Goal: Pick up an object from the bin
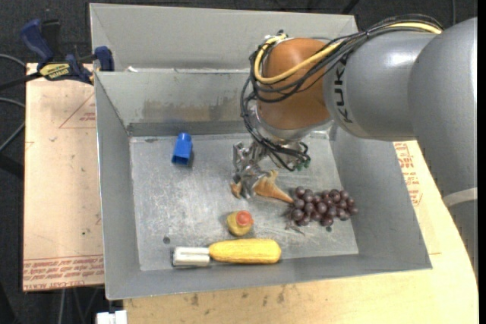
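End effector [245, 180] beside orange cone [273, 190], grapes [323, 206], corn [244, 251] in bin [114, 163]

The left half of the bin [114, 178] floor lies mostly bare, with a blue block [182, 149] standing at upper left near the back wall; there is wide room below and to the left of it. The arm [395, 87] covers the upper right, and its gripper [244, 182] stands at mid-floor. Just right of it lie an orange cone [273, 190] and then grapes [323, 206], crowding the right side. A small yellow-and-red piece [240, 223] sits below the gripper, and a corn cob [244, 251] lies along the lower edge, a narrow gap between them. Bare floor shows at lower right.
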{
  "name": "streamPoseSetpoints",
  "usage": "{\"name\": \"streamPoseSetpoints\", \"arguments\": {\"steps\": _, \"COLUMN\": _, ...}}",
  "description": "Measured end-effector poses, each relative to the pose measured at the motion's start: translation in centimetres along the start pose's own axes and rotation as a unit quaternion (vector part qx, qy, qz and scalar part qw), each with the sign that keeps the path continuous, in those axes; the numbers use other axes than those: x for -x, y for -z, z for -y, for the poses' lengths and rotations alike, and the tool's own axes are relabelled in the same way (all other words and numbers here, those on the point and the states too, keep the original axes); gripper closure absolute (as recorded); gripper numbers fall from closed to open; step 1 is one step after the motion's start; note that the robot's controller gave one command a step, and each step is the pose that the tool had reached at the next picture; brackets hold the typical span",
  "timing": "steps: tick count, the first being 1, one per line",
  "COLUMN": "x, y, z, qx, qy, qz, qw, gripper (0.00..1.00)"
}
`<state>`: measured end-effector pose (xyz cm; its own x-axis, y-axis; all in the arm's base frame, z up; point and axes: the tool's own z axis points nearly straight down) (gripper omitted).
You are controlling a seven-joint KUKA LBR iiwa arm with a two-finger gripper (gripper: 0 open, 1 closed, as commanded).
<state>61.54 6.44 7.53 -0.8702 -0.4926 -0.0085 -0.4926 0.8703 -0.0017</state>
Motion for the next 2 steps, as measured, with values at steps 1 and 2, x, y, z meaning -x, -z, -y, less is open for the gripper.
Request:
{"name": "streamPoseSetpoints", "arguments": {"steps": 1, "x": 0.0, "y": 0.0, "z": 0.0, "qx": 0.0, "qy": 0.0, "qz": 0.0001, "qw": 1.0, "gripper": 1.0}}
{"name": "streamPoseSetpoints", "arguments": {"steps": 2, "x": -3.5, "y": 16.1, "z": -2.4, "qx": 0.0, "qy": 0.02, "qz": -0.0008, "qw": 0.9998, "gripper": 1.0}}
